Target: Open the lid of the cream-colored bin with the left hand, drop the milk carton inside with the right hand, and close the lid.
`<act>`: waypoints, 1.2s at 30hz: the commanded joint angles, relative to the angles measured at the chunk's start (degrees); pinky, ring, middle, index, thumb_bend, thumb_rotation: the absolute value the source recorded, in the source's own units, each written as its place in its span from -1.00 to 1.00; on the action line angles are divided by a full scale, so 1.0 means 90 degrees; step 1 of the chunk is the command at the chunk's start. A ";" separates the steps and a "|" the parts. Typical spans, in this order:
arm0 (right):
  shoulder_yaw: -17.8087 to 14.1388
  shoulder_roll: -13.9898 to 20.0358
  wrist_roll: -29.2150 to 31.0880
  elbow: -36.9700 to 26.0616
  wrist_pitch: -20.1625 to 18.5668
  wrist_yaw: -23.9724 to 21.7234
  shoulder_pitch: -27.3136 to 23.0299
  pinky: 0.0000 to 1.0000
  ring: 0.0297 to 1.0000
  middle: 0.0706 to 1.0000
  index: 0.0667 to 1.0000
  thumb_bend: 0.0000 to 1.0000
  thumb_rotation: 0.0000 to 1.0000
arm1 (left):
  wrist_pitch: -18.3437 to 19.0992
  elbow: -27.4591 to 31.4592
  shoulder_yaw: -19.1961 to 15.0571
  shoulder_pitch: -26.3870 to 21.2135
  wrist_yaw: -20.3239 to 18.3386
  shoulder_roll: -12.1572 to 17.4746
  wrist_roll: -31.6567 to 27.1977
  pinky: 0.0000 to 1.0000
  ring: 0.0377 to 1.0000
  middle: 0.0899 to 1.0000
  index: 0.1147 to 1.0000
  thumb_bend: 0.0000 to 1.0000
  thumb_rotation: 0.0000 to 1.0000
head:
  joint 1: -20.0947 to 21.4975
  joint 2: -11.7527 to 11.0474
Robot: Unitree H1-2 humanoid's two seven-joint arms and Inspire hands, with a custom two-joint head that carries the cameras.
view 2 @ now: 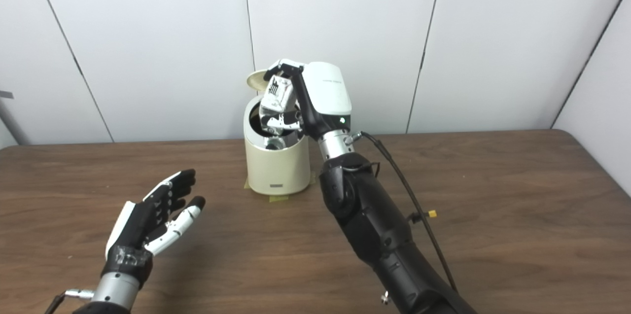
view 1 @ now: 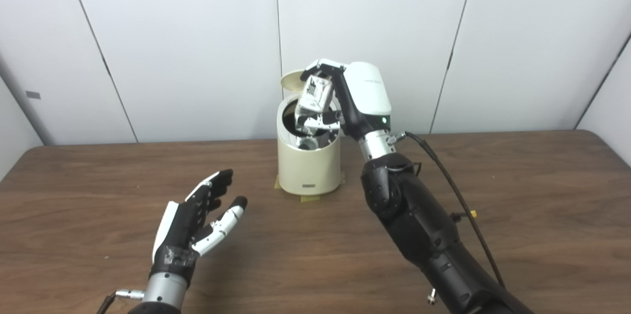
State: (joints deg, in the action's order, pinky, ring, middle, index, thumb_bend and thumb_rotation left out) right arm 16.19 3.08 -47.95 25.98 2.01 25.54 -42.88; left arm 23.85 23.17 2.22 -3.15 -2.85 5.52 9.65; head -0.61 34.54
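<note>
Milk carton, gripped tilted by your right robot hand over the bin, may seemingly catch the rim; left robot hand idles open.

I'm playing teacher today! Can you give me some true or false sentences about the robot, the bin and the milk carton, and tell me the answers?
1. The lid of the cream-colored bin is open. True.
2. The left hand holds the milk carton. False: the right hand holds it, and the left hand is open and empty.
3. The milk carton is right above the bin's opening. True.
4. The bin lies tipped over on the table. False: it stands upright.
5. The left hand touches the bin. False: it is over the table, apart from the bin, nearer the robot.
</note>
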 commanded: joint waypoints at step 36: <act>0.0009 0.0222 0.0202 -0.1457 -0.1100 -0.1100 -0.0041 -0.18 -0.01 0.08 0.04 0.79 -0.68 | -0.0210 0.0147 -0.0040 -0.0086 0.0061 -0.0046 -0.0007 0.78 0.76 0.72 0.67 -0.02 -0.39 | 0.0012 0.0021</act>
State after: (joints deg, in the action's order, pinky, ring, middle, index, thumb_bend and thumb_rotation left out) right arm 17.27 4.50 -46.42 14.87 -8.62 14.67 -41.18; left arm 23.84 23.23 2.01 -2.56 -2.77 5.26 9.49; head -0.44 34.72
